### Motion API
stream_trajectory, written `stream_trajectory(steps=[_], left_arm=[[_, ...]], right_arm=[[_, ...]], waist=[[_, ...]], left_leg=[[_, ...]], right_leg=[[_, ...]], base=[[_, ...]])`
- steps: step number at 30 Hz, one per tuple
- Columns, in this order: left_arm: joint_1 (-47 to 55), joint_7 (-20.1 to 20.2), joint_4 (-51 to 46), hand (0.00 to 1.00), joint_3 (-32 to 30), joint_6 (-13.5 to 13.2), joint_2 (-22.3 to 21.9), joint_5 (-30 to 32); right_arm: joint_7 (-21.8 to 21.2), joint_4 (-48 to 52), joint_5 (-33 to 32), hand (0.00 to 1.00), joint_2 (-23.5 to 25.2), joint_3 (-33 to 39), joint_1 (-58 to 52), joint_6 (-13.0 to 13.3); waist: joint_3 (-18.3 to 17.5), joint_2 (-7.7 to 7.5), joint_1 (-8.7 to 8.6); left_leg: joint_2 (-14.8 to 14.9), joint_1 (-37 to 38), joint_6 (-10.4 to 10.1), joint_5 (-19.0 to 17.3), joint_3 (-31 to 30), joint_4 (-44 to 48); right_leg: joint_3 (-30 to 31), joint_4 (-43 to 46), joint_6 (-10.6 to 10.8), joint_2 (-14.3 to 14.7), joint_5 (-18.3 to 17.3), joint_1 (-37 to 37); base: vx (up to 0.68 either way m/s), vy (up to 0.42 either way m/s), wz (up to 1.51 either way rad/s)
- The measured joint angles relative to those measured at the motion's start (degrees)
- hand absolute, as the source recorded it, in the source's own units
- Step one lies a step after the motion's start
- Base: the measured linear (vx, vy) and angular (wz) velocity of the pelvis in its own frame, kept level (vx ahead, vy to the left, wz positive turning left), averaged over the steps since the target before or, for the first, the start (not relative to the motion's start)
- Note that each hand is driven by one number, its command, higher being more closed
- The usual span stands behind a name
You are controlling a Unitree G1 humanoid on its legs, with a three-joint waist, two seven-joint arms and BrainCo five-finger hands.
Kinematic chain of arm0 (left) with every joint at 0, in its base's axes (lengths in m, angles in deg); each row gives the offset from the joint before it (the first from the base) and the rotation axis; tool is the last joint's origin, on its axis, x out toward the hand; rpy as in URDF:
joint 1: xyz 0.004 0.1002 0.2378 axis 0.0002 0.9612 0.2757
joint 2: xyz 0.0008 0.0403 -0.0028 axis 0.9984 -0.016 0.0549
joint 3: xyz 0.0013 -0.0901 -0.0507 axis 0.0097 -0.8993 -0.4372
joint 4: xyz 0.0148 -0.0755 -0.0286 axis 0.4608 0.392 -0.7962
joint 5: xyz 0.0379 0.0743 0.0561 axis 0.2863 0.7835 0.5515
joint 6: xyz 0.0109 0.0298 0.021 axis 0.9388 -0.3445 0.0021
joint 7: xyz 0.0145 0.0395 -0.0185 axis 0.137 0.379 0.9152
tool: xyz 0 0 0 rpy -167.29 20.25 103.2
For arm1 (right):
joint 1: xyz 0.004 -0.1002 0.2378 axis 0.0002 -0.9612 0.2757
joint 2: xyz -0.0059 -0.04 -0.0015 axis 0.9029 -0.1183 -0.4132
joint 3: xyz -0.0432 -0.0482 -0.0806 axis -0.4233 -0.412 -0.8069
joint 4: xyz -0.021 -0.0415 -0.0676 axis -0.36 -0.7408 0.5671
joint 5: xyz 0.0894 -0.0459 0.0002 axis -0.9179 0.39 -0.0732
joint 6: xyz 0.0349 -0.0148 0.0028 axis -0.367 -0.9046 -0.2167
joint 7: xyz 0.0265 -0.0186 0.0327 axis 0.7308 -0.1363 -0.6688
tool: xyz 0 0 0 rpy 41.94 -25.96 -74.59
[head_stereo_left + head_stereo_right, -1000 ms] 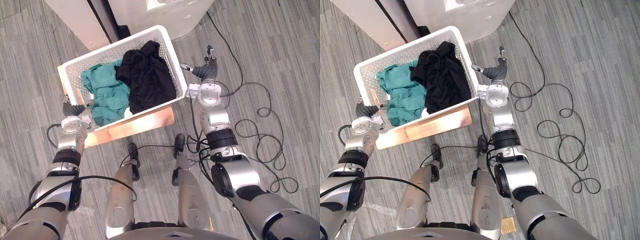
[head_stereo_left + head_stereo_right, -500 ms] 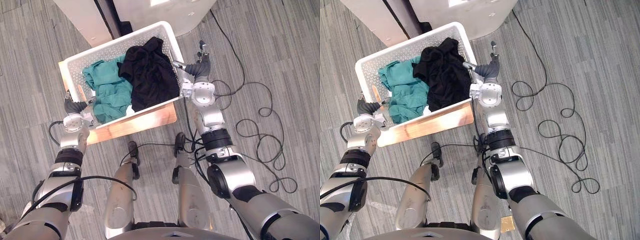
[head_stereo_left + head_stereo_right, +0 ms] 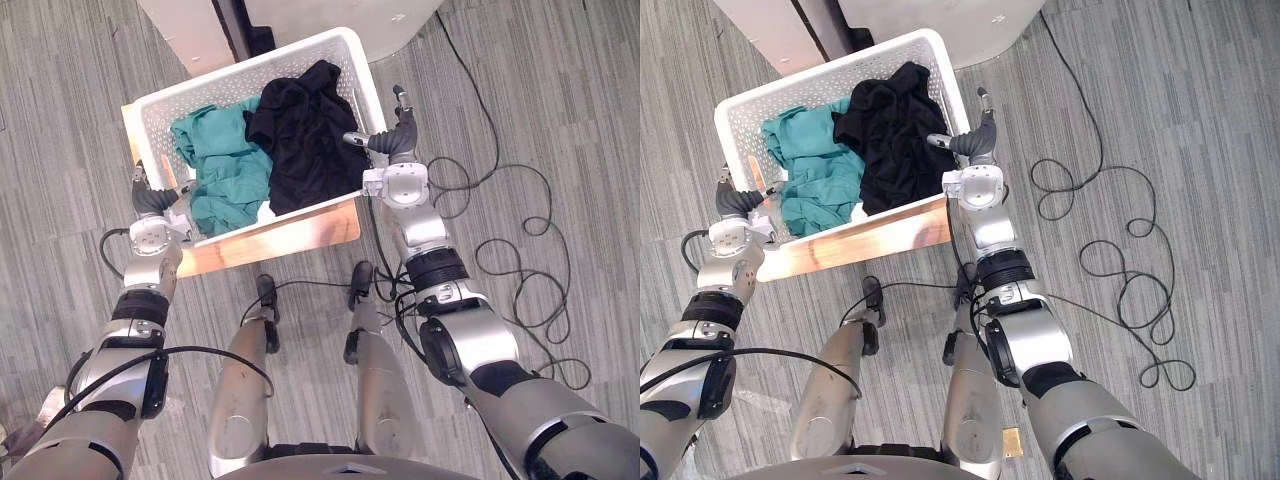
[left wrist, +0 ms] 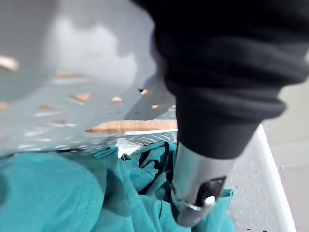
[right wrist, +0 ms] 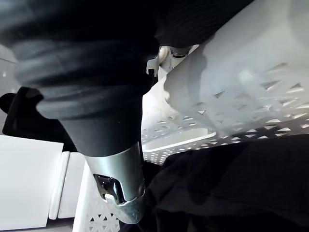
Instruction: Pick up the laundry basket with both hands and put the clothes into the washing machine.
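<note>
Left eye view, laundry basket (image 3: pixel 300 55): white and perforated, in the upper middle of the frame, resting on a wooden board (image 3: pixel 280 232).
Left eye view, clothes: teal clothes (image 3: pixel 225 175) fill the basket's left half and black clothes (image 3: pixel 305 135) its right half. The two heaps touch.
Left eye view, washing machine (image 3: pixel 330 12): white, at the top edge, just behind the basket's far right corner.
Left eye view, floor (image 3: pixel 560 100): grey and striped, all round the board.
Left eye view, left hand (image 3: pixel 150 205): at the basket's lower left corner, against its short wall, with one finger straight up the outside.
Left eye view, right hand (image 3: pixel 392 143): at the basket's right wall. The thumb reaches over the rim toward the black clothes, and one finger points straight toward the top of the frame, outside the wall.
Right eye view, hands: each hand is at its own end of the basket and spread across the rim, neither one clenched.
Left wrist view, left hand (image 4: pixel 193 193): the thumb lies straight inside the basket, over the teal clothes. The basket wall crosses the upper left, with the board's wood showing through its holes.
Right wrist view, right hand (image 5: pixel 118 183): the thumb is straight and inside the basket, beside the black clothes. The basket wall fills the upper right, apart from the thumb.
</note>
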Motion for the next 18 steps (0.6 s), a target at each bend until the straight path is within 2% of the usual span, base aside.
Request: stream_trajectory(steps=[6,7,10,11,18], left_arm=[[0.02,0.00,-0.15,0.00,0.54,-0.25,0.59,-0.02],[0.02,0.00,-0.15,0.00,0.54,-0.25,0.60,-0.03],[0.04,0.00,-0.07,0.00,0.61,-0.25,0.93,-0.06],[0.03,0.02,0.00,1.00,0.69,-0.25,1.02,-0.08],[-0.22,0.78,1.63,1.00,2.94,-0.20,2.05,-0.63]], right_arm=[[-1.55,-2.03,4.42,0.00,-0.82,-1.28,0.01,-0.08],[-1.69,-2.24,5.15,1.00,-1.09,-1.85,-0.06,-0.17],[-3.62,-3.00,7.19,1.00,-1.48,-2.78,-0.25,-0.90],[-4.17,-3.49,7.89,1.00,-1.65,-2.92,-0.23,-0.79],[-8.40,-7.34,8.14,1.00,-3.77,-5.45,0.96,0.41]], waist=[[-0.01,0.00,0.08],[-0.02,0.01,0.07],[-0.04,0.03,-0.07],[-0.05,0.03,-0.09],[-0.30,0.03,-0.34]], left_leg=[[0.05,-0.29,-0.06,0.23,0.03,-0.01],[0.05,-0.29,-0.06,0.23,0.03,0.00],[0.11,-0.27,-0.09,0.26,0.04,-0.01],[0.14,-0.25,-0.10,0.29,0.04,-0.03],[0.16,0.66,-0.06,0.41,-0.03,-0.02]], right_leg=[[0.07,0.26,-0.38,0.04,0.34,-0.44],[0.07,0.28,-0.38,0.04,0.35,-0.44],[0.10,0.29,-0.41,0.12,0.37,-0.45],[0.10,0.29,-0.45,0.15,0.40,-0.44],[0.03,0.18,-0.56,0.21,0.51,0.46]], base=[[0.00,-0.052,0.00],[0.00,-0.048,-0.01],[0.00,-0.054,-0.01],[-0.01,-0.064,0.00],[0.00,-0.053,0.00]])
